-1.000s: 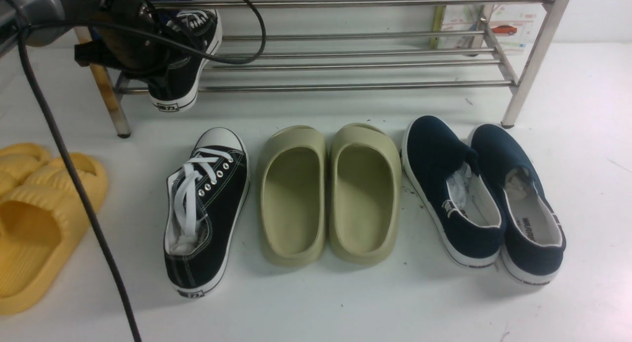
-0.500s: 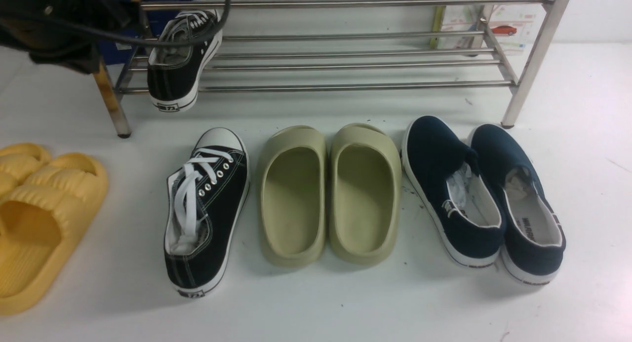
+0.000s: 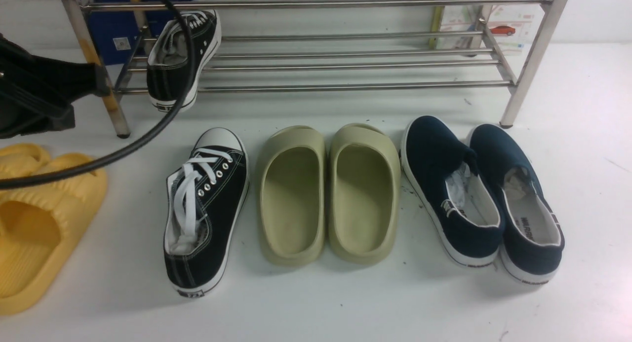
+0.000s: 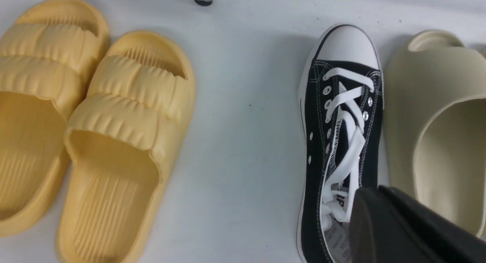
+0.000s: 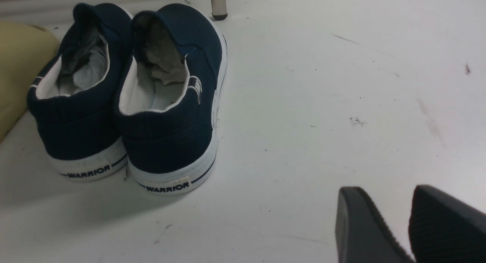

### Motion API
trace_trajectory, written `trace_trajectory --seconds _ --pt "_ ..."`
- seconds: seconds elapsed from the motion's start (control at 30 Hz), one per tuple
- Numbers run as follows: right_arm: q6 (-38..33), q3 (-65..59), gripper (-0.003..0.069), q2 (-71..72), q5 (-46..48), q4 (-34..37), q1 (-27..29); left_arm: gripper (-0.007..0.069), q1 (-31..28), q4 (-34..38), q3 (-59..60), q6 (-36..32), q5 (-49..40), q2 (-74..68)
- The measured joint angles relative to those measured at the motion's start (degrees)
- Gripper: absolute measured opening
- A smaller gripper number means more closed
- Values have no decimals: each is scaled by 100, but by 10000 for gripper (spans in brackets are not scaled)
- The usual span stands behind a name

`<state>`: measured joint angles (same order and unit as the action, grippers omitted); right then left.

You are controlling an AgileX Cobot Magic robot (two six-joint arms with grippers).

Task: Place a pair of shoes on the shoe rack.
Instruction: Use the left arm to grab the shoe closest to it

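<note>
your left jaws shut and empty, right jaws slightly parted, take the near sneaker (image 3: 207,204) on the desk (image 3: 316,302) by its firmer heel collar, light soft canvas, mate (image 3: 168,78) already on the shoe rack (image 3: 345,88).

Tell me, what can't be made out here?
Front view: a cable crosses the heel of the sneaker on the shoe rack, hiding part of its label.
Front view: the yellow slides run off the left edge.
Left wrist view: the left gripper covers part of the floor sneaker.
Right wrist view: the bottom edge cuts off the right gripper.
</note>
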<state>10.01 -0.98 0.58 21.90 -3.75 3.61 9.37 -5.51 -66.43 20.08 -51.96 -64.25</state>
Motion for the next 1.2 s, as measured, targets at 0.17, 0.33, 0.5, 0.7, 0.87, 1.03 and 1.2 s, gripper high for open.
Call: trace_trajectory --seconds 0.17,0.33,0.5,0.7,0.87,1.03,1.2 --pt "0 0 239 0 0 0 0 20 0 20 0 0 8 183" --pt "0 0 239 0 0 0 0 26 0 35 0 0 -31 199" --pt "0 0 239 0 0 0 0 29 0 39 20 0 -177 218" --pt "0 0 239 0 0 0 0 34 0 39 282 0 -368 523" --pt "0 0 239 0 0 0 0 38 0 154 575 -129 -985 684" --pt "0 0 239 0 0 0 0 39 0 400 831 -537 -1298 498" --pt "0 0 239 0 0 0 0 50 35 602 838 -656 -1237 -176"
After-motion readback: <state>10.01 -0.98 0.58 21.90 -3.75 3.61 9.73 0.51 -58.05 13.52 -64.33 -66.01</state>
